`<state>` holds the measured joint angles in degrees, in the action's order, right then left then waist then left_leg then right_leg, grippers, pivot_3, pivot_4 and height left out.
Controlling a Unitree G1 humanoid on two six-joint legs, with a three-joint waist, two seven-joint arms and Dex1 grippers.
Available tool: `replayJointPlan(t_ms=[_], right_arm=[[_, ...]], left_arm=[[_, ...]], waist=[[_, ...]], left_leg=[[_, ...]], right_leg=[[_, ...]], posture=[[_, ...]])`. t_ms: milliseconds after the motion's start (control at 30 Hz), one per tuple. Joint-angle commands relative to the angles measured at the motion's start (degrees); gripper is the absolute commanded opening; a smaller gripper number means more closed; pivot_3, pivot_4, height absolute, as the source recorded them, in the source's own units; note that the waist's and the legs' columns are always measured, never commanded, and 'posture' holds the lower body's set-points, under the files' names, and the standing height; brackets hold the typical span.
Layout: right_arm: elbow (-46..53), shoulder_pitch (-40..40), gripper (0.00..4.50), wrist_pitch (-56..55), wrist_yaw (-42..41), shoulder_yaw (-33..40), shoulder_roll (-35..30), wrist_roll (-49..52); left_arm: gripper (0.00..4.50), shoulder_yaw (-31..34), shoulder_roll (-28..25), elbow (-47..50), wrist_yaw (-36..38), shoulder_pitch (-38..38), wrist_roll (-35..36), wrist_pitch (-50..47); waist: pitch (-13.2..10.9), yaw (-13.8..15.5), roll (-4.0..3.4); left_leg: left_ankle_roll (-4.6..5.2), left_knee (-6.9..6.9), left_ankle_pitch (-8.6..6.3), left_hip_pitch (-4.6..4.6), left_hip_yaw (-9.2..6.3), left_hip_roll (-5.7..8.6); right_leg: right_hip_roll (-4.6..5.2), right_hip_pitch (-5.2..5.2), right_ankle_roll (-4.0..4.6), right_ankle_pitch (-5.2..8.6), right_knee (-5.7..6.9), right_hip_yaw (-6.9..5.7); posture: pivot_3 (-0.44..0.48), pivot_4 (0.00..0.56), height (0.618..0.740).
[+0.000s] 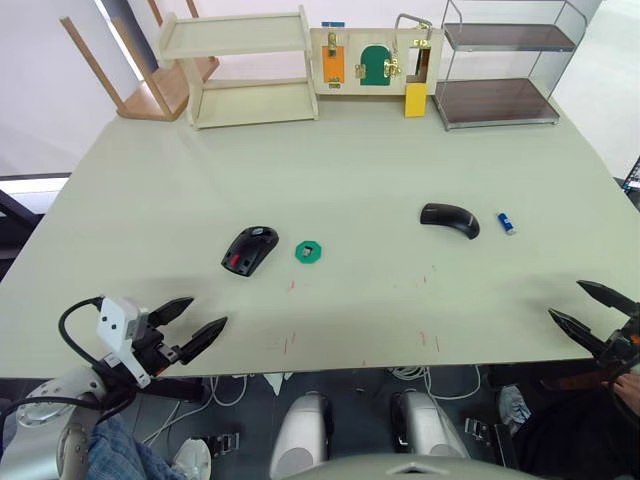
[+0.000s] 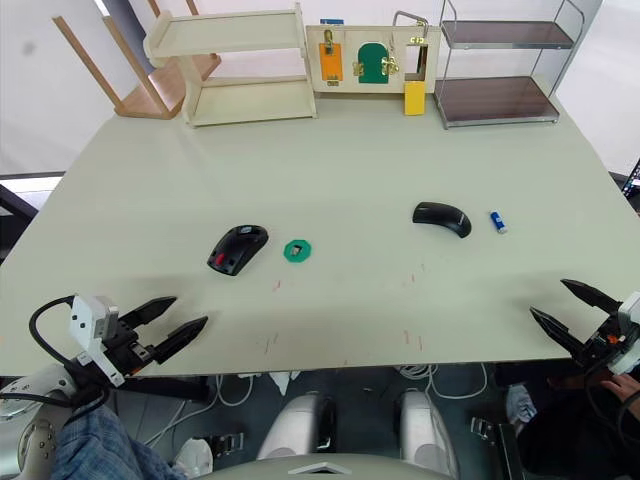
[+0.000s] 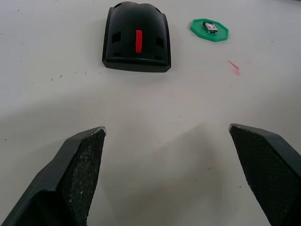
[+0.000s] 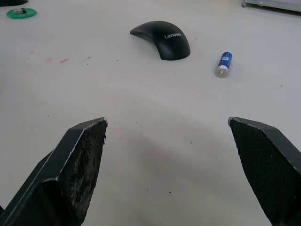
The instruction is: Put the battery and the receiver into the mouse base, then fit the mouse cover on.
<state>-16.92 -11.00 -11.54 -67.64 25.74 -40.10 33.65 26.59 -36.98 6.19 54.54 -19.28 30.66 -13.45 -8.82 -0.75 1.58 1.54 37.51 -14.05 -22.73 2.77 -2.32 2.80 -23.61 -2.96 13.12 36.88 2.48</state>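
Both arms are just parked at the near edge of the surface [image 1: 350,150]. The left end effector [image 1: 198,325] has its two black fingers spread wide with nothing between them, and it's pointing toward the mouse base [image 1: 249,249]. The right end effector [image 1: 592,310] is the same deal over on the right side, fingers wide apart and empty, aimed roughly at the mouse cover [image 1: 449,218].

Out from the left one, the mouse base sits open side up, red patch visible in the hollow. Just beside it, toward the middle of the surface, is a small green disc [image 1: 309,251] with the receiver [image 3: 211,27] lying on top of it.

Over on the right half, well apart from the base, the mouse cover lies arched side up, with Lenovo lettering showing in the right wrist view. The battery [image 1: 508,223] lies on its side just beside the cover, on its outer right side, not touching it.

Along the far edge there's a cream wooden shelf [image 1: 240,65], a latch board [image 1: 370,60] and a wire rack [image 1: 500,65].
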Motion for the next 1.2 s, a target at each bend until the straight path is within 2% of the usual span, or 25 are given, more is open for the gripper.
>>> replayJointPlan(t_ms=[33, 600, 733, 867, 1200], right_arm=[[2.19, -0.47, 4.33, 0.07, 0.05, 1.87, 0.23, 0.76], [2.79, -0.10, 4.33, -0.37, -2.68, 1.63, 1.00, 1.26], [4.18, -0.47, 4.33, 0.37, -6.79, 1.19, 0.57, 2.68], [7.47, -0.54, 4.33, 1.28, -10.86, -0.14, 1.02, 4.26], [10.83, 2.62, 4.33, 5.00, -16.65, -2.44, 0.69, 6.94]], left_arm=[[4.50, 0.74, -0.72, 1.94, -0.08, 0.27, 0.57, 0.10], [4.50, 1.34, 0.61, 6.83, -4.00, 1.43, 2.56, -3.71], [4.50, 3.83, 1.16, 6.88, -7.24, 5.05, 5.74, -5.72], [4.50, 2.49, -0.17, 5.51, -7.08, 6.81, 2.93, -4.17], [4.50, -5.44, 1.12, 1.04, -12.74, 19.51, -2.58, -5.11]], waist=[[0.00, 0.01, 0.00], [0.00, 0.01, 0.00], [-0.01, 0.14, 0.00], [-0.01, -0.03, -0.01], [-0.01, 0.29, 0.00]], left_leg=[[0.00, 0.00, 0.00, 0.00, 0.00, 0.00], [0.00, 0.00, 0.00, 0.00, -0.02, -0.01], [0.00, 0.00, 0.00, -0.01, -0.02, -0.02], [0.00, -0.01, 0.00, -0.01, -0.01, 0.00], [0.00, 0.00, 0.01, -0.02, -0.01, 0.05]], right_leg=[[0.00, 0.00, 0.00, 0.00, 0.00, 0.00], [0.00, 0.00, -0.01, 0.00, 0.00, 0.01], [0.00, 0.00, 0.00, 0.00, 0.00, -0.04], [-0.03, 0.01, 0.00, 0.00, 0.00, -0.04], [-0.06, 0.03, 0.00, -0.01, 0.00, -0.09]], posture=[[0.000, 0.150, 0.740], [0.000, 0.150, 0.740], [0.000, 0.150, 0.740], [0.000, 0.150, 0.740], [0.000, 0.150, 0.740]])
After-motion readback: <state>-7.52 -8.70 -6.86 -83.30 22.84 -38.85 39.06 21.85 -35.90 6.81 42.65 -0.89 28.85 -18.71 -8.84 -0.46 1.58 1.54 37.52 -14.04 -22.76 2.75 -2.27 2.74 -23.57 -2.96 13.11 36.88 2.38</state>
